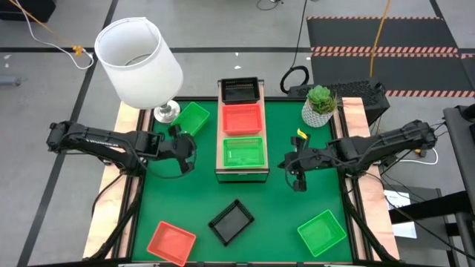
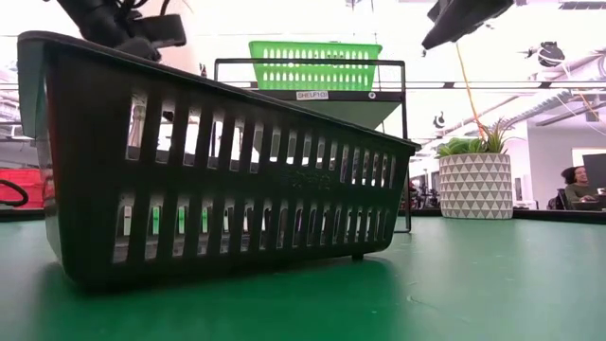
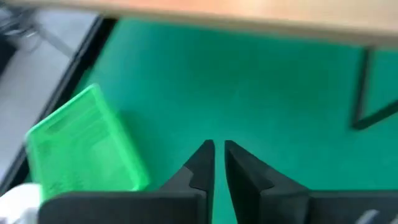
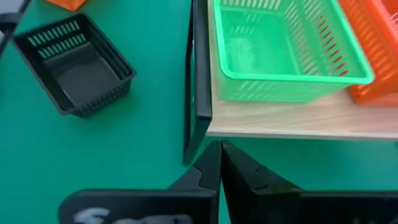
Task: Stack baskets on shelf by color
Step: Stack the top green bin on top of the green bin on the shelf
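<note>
Shelf: long light-wood board with dark rim sat mid-frame in the high view, running top to bottom on the green table mat.
On shelf: black perforated plastic basket at the top end, orange-red perforated basket in the middle, bright green perforated basket at the bottom end; the three sat one after another in a row.
Loose baskets: second green basket left of the shelf, tilted, near the lamp base; third green basket lower right; second black basket lower centre, below the shelf; second orange-red basket lower left. All four were off the shelf, well apart from each other.
Left gripper: just left of the shelf, above the mat; fingers pressed nearly together, a thin gap only, holding nothing.
Right gripper: right of the shelf, near its bottom end; fingers pressed together, holding nothing.
Other: white lampshade upper left; potted green plant in a patterned white pot upper right of the mat.
</note>
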Robot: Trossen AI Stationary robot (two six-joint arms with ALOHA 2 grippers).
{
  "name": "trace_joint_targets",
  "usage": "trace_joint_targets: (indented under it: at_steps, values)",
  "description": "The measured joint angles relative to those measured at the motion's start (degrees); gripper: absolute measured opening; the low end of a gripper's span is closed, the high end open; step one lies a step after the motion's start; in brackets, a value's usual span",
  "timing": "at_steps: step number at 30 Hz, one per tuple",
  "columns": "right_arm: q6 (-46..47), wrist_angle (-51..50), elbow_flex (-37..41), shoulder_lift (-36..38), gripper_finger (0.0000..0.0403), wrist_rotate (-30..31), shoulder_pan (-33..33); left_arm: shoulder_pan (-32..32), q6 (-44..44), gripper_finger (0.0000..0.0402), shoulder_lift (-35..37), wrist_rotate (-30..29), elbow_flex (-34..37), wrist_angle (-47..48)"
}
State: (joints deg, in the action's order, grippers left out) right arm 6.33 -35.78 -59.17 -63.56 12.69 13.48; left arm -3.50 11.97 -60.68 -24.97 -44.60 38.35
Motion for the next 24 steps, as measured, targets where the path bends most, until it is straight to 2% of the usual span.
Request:
trace_joint_targets:
  at_steps: [3,6,12,19,24]
  values:
    - [-0.15,-0.13,1.16,1.23,0.0004,1.82,1.31,0.8,3.9,0.0078,-0.29,-4.32,0.02,2.63]
    - [-0.29,0.24,2.61,2.25,0.0004,2.38,1.82,2.73,5.72,0.0126,-0.63,-5.3,1.32,2.98]
    - [-1.24,1.47,5.19,4.47,0.0004,2.48,1.91,5.68,-1.26,0.0205,-0.59,-6.62,8.51,-7.9]
    - [-2.7,1.74,5.21,5.73,0.0004,2.53,1.9,9.62,-10.18,0.0217,-0.59,-8.47,17.03,-22.77]
    - [-3.19,1.74,5.21,5.78,0.0004,2.63,1.9,14.13,-11.95,0.0198,-0.59,-7.01,21.07,-27.52]
